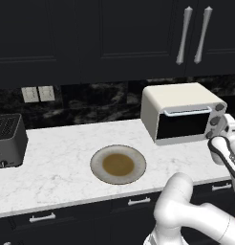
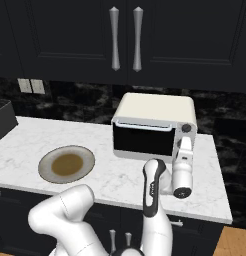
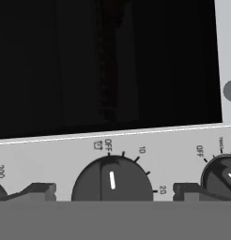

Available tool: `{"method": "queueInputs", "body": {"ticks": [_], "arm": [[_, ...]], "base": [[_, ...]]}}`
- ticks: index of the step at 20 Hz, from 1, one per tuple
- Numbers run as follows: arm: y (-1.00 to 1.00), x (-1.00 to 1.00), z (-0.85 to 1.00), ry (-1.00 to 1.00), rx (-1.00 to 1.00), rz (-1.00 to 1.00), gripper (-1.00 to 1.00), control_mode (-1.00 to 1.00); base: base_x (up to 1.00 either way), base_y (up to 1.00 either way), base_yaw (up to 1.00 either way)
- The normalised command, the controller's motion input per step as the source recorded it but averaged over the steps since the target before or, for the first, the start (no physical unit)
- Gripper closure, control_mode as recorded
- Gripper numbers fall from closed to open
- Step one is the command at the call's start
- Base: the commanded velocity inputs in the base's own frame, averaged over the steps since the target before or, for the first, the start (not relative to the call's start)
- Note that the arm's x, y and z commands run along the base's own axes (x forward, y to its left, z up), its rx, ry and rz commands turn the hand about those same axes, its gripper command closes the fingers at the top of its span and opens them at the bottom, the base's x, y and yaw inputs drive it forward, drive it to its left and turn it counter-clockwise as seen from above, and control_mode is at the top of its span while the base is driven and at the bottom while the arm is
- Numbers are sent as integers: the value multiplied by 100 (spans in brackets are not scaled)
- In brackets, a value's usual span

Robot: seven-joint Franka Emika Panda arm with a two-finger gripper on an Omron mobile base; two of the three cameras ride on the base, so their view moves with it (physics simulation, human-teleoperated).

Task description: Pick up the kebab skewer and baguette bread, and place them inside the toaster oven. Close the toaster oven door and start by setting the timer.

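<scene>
The cream-white toaster oven (image 1: 179,98) (image 2: 155,107) stands on the counter with its dark glass door (image 1: 182,125) (image 2: 143,140) shut. My gripper (image 1: 223,125) (image 2: 186,143) (image 3: 112,190) is right at the knob column on the oven's right side. In the hand view its fingertips (image 3: 40,190) stand open on either side of a round dark knob (image 3: 111,180), with a gap to each. The knob's white mark points at OFF. The kebab skewer and the baguette are hidden; nothing can be made out behind the dark glass (image 3: 103,65).
A round plate (image 1: 96,165) (image 2: 45,167) with a brown well lies bare on the white marble counter (image 1: 57,148), left of the oven. A dark grey slot toaster (image 1: 7,139) stands at the far left. Dark cabinets hang above.
</scene>
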Motion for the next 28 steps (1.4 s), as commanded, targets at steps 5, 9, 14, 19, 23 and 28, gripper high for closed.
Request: {"method": "queueInputs", "body": {"ticks": [5, 9, 14, 19, 23, 28], "arm": [[0, 3, 0, 0, 0, 0, -100, -100], [0, 8, -1, 0, 0, 0, -100, -100], [0, 2, 0, 0, 0, 0, -100, -100], [0, 0, 0, 0, 0, 0, -100, -100], [-11, 0, -2, 0, 0, 0, 100, -100], [-20, 0, 0, 0, 0, 0, 100, -100]], "base": [[0, 0, 0], [0, 0, 0], [0, 0, 0], [0, 0, 0], [0, 0, 0], [0, 0, 0]]}}
